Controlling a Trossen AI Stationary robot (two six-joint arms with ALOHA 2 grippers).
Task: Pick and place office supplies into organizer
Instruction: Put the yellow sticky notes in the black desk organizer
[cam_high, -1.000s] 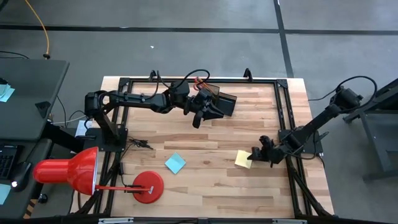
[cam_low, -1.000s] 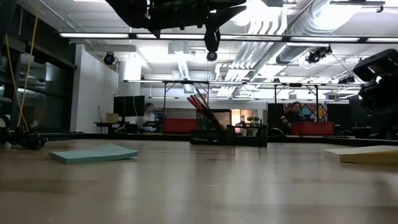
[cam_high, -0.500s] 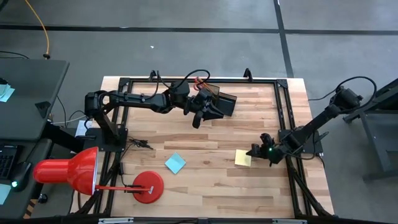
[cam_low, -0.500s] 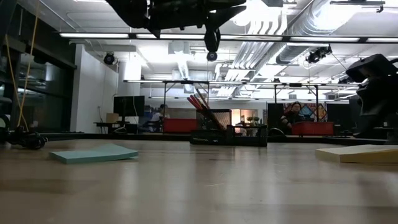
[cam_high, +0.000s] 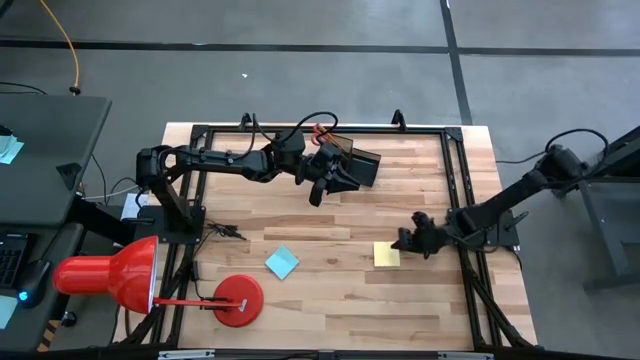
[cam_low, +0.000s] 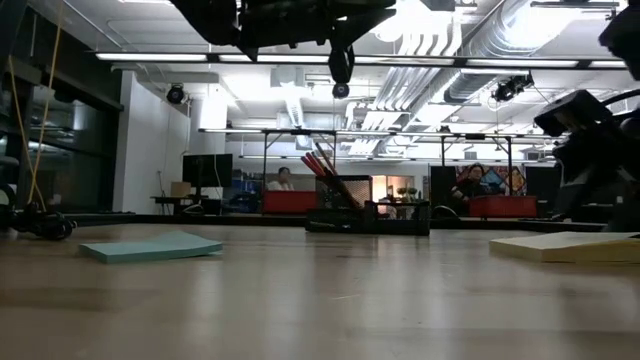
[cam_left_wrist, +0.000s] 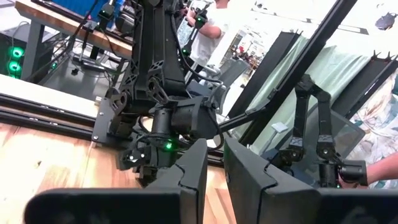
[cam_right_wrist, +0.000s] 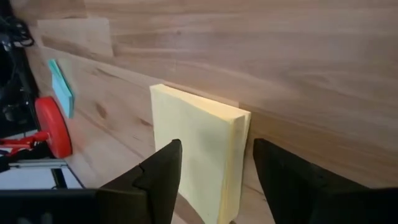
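Yellow pad (cam_high: 386, 254) lies flat on the table (cam_high: 330, 300) toward the right edge, about midway between the far and near edges. The right gripper (cam_high: 408, 243) sits low at it with its fingers spread; the right wrist view shows one finger (cam_right_wrist: 158, 180) over the pad (cam_right_wrist: 199, 149) and the other just past its edge, and I cannot tell whether they touch it. The pad rests on the wood and is not lifted.

Blue pad (cam_high: 282, 263) lies on the table well to the left of the yellow one, near the red lamp base (cam_high: 238, 300) at the near left corner. In the low view it shows at the left (cam_low: 150, 246) and the yellow pad at the right (cam_low: 565, 246).

The organizer (cam_high: 352, 163) stands by the far edge, near its middle, with red and orange things sticking up out of it (cam_low: 325, 172). The left gripper (cam_high: 322, 187) hangs above the table just beside the organizer, on its near left side, fingers (cam_left_wrist: 189, 180) almost closed and holding nothing.
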